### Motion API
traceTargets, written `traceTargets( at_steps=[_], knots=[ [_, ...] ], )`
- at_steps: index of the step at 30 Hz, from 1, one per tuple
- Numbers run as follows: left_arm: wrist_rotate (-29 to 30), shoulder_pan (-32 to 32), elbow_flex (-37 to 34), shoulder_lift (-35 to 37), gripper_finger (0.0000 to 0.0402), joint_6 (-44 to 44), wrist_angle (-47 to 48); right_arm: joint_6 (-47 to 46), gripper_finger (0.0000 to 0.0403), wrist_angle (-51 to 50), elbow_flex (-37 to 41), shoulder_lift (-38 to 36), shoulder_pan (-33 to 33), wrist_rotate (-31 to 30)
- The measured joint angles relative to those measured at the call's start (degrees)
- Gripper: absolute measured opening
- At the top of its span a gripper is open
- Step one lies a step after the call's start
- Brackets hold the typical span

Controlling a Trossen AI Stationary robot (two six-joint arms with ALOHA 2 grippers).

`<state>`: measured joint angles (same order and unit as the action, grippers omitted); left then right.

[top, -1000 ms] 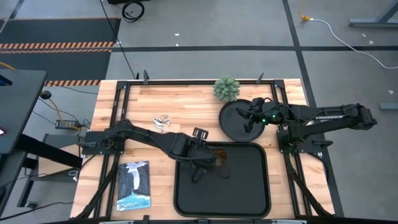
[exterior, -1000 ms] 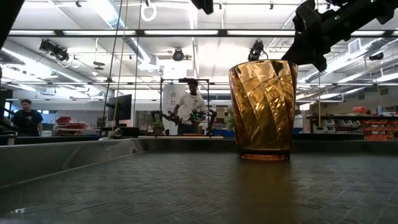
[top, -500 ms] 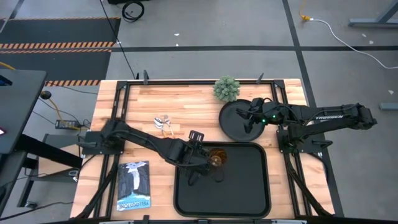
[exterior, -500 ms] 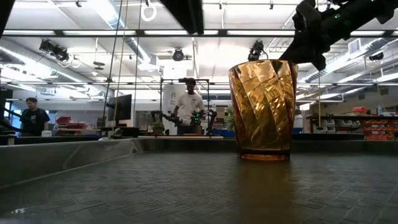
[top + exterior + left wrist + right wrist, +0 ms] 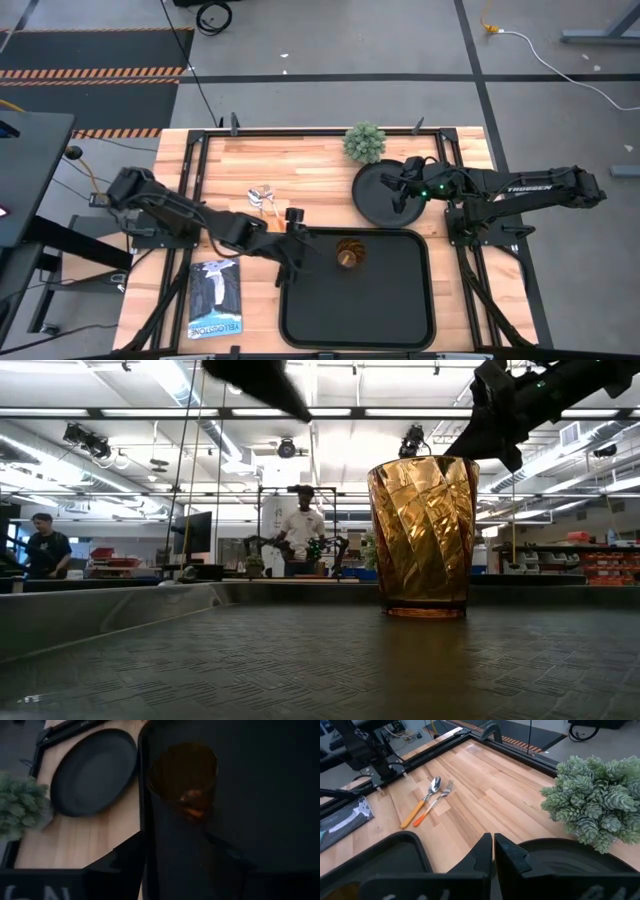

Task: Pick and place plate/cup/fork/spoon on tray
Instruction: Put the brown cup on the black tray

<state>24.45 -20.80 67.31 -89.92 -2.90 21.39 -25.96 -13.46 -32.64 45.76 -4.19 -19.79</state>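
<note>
The amber cup [image 5: 350, 253] stands upright on its base in the far half of the black tray [image 5: 355, 320]; the low view shows it close up [image 5: 422, 535]. My left gripper [image 5: 300, 247] is open at the tray's left rim, pointing at the cup and clear of it. The round black plate [image 5: 372, 205] lies flat on the wood beyond the tray's far right corner. My right gripper [image 5: 492, 847] hangs shut above the plate without touching it. The spoon [image 5: 427, 795] and fork [image 5: 437, 802], both orange-handled, lie side by side on the wood at the far left.
A small green plant [image 5: 364, 142] stands at the far edge, just beyond the plate. A blue booklet [image 5: 215, 297] lies at the near left beside the tray. Black frame rails run along the table's sides. People stand in the room beyond the table.
My left gripper has drawn back from around the cup toward the table's left edge and now stands at the tray's left rim, still open. The cup has stayed upright on the tray.
</note>
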Motion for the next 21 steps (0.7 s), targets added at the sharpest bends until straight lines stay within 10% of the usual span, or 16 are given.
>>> traceTargets(
  at_steps=[11,21],
  knots=[
    [-5.0,0.4,-17.7,1.6,0.0189,3.7,-18.2,2.1,0.0025,0.7,0.0,0.0,0.9,0.1],
    [-3.9,4.9,-24.0,1.6,0.0189,6.1,-34.0,25.9,0.0025,15.8,0.0,0.1,2.4,-2.1]
  ],
)
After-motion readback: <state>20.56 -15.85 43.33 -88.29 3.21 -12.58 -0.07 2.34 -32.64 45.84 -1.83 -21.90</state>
